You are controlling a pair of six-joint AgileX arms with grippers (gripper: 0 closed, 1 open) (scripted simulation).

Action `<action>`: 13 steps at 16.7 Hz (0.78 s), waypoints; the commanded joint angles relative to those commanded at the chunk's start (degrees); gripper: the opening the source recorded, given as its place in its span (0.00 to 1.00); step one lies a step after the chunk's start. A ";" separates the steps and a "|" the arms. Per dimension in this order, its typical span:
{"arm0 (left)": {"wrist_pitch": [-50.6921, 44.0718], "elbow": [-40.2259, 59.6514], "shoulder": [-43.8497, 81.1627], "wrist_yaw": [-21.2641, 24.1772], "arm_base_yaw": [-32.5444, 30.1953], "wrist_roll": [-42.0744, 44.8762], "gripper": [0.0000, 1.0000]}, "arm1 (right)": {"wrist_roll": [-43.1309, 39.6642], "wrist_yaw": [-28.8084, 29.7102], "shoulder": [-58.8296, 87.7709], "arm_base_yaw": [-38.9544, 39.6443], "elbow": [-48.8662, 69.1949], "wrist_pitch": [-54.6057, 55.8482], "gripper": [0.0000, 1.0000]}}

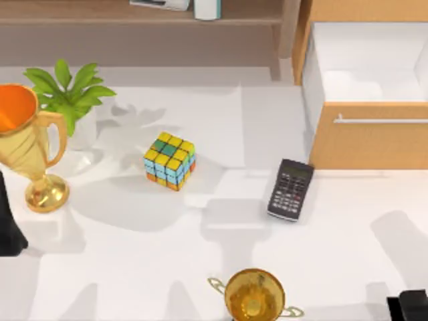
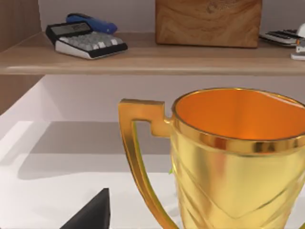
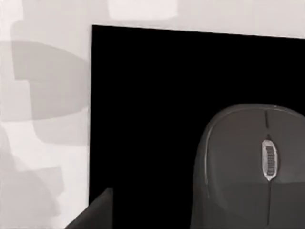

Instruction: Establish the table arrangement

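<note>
Large flat smooth white bench (image 1: 134, 267) spread across most of the top view, running from the brown wooden shelf (image 1: 134, 13) along its far edge to the near edge. Near the middle, toward the left, a multicoloured puzzle cube (image 1: 170, 160) with mostly yellow and cyan tiles, standing alone. Right of centre, a black pocket calculator (image 1: 291, 189) lying flat, just in front of the light-wood drawer cabinet (image 1: 368, 137) with a silver bar handle (image 1: 380, 120), its white drawer pulled open at the far right corner. At the left edge, a tall gold trophy cup (image 1: 27, 144) with an orange inside and two handles, upright; beside it toward the far left corner, a green leafy plant (image 1: 67, 90) in a white pot. At the near edge, a second gold trophy (image 1: 254, 297). On the shelf in the left wrist view, a grey-keyed calculator (image 2: 86, 40) and a wooden block (image 2: 208, 21). In the right wrist view, a grey computer mouse (image 3: 257, 167) on a black mat (image 3: 152, 119). Left arm (image 1: 10, 224) at the left edge; right arm (image 1: 409, 306) at the near right corner. Jaws of both: cannot tell.
</note>
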 joint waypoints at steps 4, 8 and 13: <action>0.00 0.00 0.00 0.00 0.00 0.00 1.00 | -8.06 -0.53 2.31 0.95 -0.11 11.42 1.00; 0.00 0.00 0.00 0.00 0.00 0.00 1.00 | -20.58 -1.28 6.71 2.28 -0.94 28.94 1.00; 0.00 0.00 0.00 0.00 0.00 0.00 1.00 | -39.47 -1.30 14.26 3.65 -2.86 55.18 1.00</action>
